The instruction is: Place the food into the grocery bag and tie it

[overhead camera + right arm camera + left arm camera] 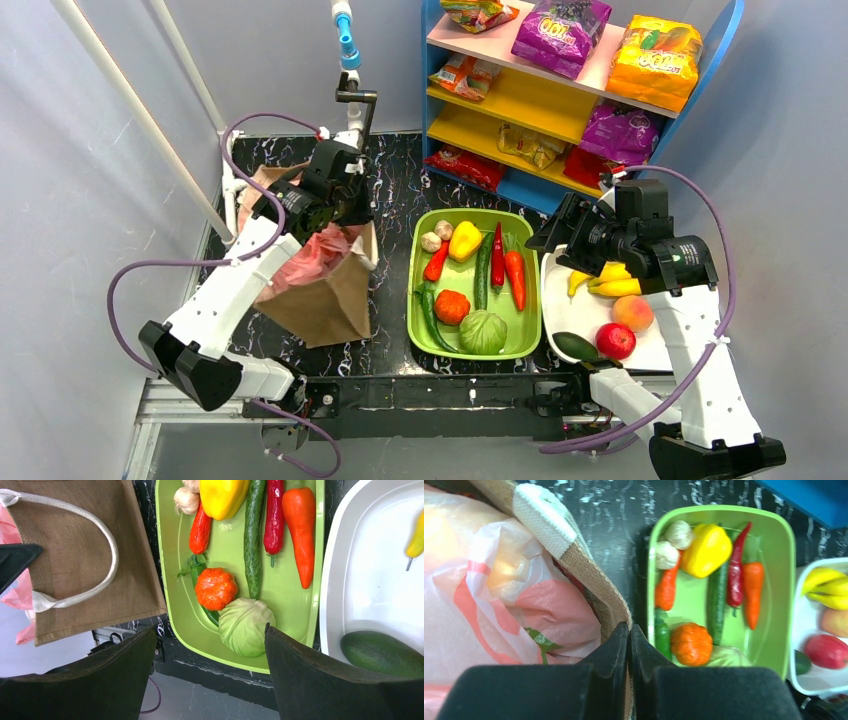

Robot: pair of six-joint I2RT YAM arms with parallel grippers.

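- The green tray (525,335) holds the vegetables (483,332): garlic, a yellow pepper, a red chilli, a carrot, a cucumber, a small orange pumpkin and a cabbage.
- Left of the tray, the pink grocery bag (499,590) sits inside an upright brown bag (330,300); a green leaf shows in it.
- The left gripper (629,627) has its fingers pressed together at the brown bag's rim on the side facing the tray; I cannot tell whether it pinches anything.
- The right gripper (209,630) hangs spread wide by the tray's right rim, holding nothing.
- Right of the tray, a white tray (590,320) carries fruit (615,340).
- Behind the tray, a shelf (530,100) holds snack packets (560,30); their lettering is too small to read.
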